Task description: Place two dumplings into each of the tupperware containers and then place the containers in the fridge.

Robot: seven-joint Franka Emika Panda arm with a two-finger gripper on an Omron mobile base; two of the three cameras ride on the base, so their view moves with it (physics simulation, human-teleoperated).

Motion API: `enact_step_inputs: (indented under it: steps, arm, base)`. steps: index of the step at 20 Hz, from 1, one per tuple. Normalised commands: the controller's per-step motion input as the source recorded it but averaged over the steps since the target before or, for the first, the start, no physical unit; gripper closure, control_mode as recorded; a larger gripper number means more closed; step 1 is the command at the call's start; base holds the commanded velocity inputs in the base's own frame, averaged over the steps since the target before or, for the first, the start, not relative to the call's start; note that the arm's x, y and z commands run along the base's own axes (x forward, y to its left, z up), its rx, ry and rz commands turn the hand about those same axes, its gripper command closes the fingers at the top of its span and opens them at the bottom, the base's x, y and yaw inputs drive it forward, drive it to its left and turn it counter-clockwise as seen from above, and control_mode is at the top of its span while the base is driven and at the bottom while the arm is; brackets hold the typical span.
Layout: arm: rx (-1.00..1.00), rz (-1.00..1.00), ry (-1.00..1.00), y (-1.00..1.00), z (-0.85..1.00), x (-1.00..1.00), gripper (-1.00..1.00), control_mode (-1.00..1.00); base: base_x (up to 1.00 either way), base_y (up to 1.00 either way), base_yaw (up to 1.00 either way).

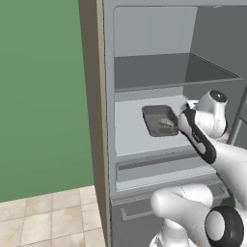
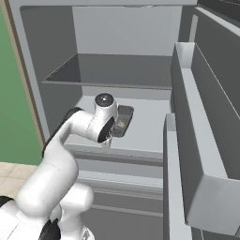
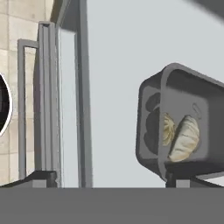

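A dark grey tupperware container (image 3: 181, 87) rests on the pale middle shelf of the open fridge (image 1: 129, 132). Two tan dumplings (image 3: 186, 138) lie side by side inside it. The same container (image 1: 159, 119) sits mid-shelf in the left base view, and my hand half covers it (image 2: 124, 117) in the right base view. My gripper (image 3: 111, 179) is open, its fingertips wide apart over the bare shelf. The right fingertip (image 3: 186, 179) stands just at the container's near edge, and nothing is held between the fingers.
An upper fridge shelf (image 1: 173, 82) hangs above my hand, and a drawer front (image 1: 159, 166) runs below the shelf. The open fridge door with its bins (image 2: 187, 140) stands close on the right. A green wall (image 1: 43, 96) and tiled floor (image 1: 43, 217) lie to the left.
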Motion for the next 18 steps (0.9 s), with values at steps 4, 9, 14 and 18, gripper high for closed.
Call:
enact_step_inputs:
  steps: [4, 9, 14, 18]
  arm:
    - [0.05, -0.41, 0.03, 0.25, 0.47, -0.65, -1.0, -1.0]
    - [0.11, -0.56, 0.04, 0.17, 0.48, -0.46, -1.0, -1.0]
    - [0.24, -0.62, 0.04, 0.0, 0.2, -0.62, -1.0, -1.0]
    - [0.38, -0.59, 0.0, -0.02, 0.13, -0.78, -1.0, -1.0]
  base:
    - [0.0, 0.0, 0.0]
    - [0.0, 0.0, 0.0]
    - [0.0, 0.0, 0.0]
    - [0.0, 0.0, 0.0]
